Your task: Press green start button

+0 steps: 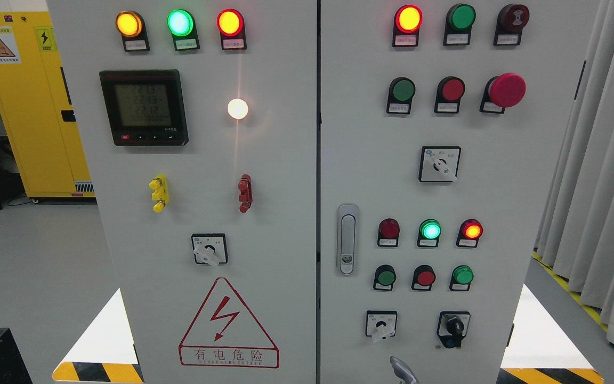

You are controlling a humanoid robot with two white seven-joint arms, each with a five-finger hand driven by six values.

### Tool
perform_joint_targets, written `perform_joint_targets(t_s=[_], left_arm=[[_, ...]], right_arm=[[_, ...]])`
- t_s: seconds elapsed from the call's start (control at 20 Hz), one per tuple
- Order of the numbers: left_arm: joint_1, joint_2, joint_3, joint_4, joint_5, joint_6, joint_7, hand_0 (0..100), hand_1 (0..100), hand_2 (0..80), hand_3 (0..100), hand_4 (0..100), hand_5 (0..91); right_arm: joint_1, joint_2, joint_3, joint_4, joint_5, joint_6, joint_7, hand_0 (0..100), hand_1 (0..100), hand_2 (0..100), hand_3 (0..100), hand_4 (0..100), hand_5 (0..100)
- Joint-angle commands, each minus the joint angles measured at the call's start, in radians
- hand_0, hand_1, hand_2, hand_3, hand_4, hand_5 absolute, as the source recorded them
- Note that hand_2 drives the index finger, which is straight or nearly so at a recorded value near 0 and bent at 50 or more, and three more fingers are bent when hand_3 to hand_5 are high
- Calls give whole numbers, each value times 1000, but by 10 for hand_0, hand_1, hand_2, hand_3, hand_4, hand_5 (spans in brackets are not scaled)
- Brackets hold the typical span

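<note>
Cabinet [307, 176] faces the head camera; only a grey fingertip [403, 369] pokes up at the bottom edge.
Which hand, and whether released or clenched, I cannot tell. Green buttons [403, 90] sit on the right door, likeliest start target, well above it.

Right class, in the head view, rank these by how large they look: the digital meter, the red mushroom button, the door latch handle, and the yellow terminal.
1. Digital meter, clearly largest.
2. Door latch handle, tall but narrow, and red mushroom button, round; too alike in area to rank.
3. Yellow terminal, smallest.
</note>
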Motion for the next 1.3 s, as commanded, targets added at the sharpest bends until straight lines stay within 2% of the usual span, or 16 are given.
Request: perform_joint_targets(t_s=[0.0, 0.05, 0.1, 0.2, 0.25, 0.3, 0.35, 0.4, 0.45, 0.5, 0.6, 0.85, 0.95, 1.25], left_arm=[[0, 1, 0, 0, -1, 1, 0, 120, 556, 0, 0, 0, 0], [0, -1, -1, 0, 0, 1, 0, 120, 556, 0, 0, 0, 0], [0, 1, 0, 0, -1, 1, 0, 120, 556, 0, 0, 0, 0], [0, -1, 0, 0, 0, 1, 0, 120, 556, 0, 0, 0, 0], [0, 1, 0, 0, 0, 1, 0, 120, 556, 0, 0, 0, 0], [0, 1, 0, 0, 0, 1, 0, 120, 556, 0, 0, 0, 0], [0, 1, -1, 0, 0, 1, 0, 120, 556, 0, 0, 0, 0], [-1, -1, 0, 0, 0, 1, 0, 120, 556, 0, 0, 0, 0], [0, 1, 0, 0, 0, 1, 0, 120, 556, 0, 0, 0, 0], [0, 1, 0, 0, 0, 1, 1, 120, 556, 0, 0, 0, 0], [0, -1, 0, 0, 0, 1, 0, 120, 556, 0, 0, 0, 0], [0, -1, 0, 0, 0, 1, 0, 120, 556, 0, 0, 0, 0], [0, 1, 0, 0, 0, 1, 0, 120, 556, 0, 0, 0, 0], [0, -1, 0, 0, 0, 1, 1, 120, 556, 0, 0, 0, 0]], right_arm=[[-9, 1, -36, -1, 216, -16, -50, 401, 777, 0, 195, 264, 183], [-16, 3, -48, 1, 270, -24, -77, 362, 785, 0, 266, 336, 268], [-27, 3, -60, 1, 323, -29, -99, 365, 791, 0, 293, 381, 320], [-55, 3, -80, -3, 415, -29, -133, 373, 798, 0, 336, 445, 382], [-70, 3, -87, -6, 449, -29, -140, 377, 806, 0, 486, 633, 572], [-82, 3, -90, -7, 483, -29, -143, 397, 812, 0, 552, 708, 659], [-99, 3, -90, -6, 515, -29, -143, 429, 830, 0, 663, 811, 830], [-111, 3, -90, -3, 547, -27, -145, 470, 839, 0, 765, 896, 893], [-127, 1, -90, 0, 580, -24, -146, 489, 841, 0, 821, 939, 929], [-142, 1, -90, 2, 613, -21, -148, 473, 843, 0, 879, 984, 983], [-161, 1, -90, 1, 676, -16, -162, 467, 852, 0, 907, 995, 1000], [-219, 0, -105, 5, 775, 8, -165, 479, 862, 0, 930, 979, 1000], [-257, -2, -107, 11, 787, 37, -163, 493, 864, 0, 937, 975, 1000], [-311, -2, -100, 73, 790, 39, -163, 515, 867, 0, 943, 972, 1000]])
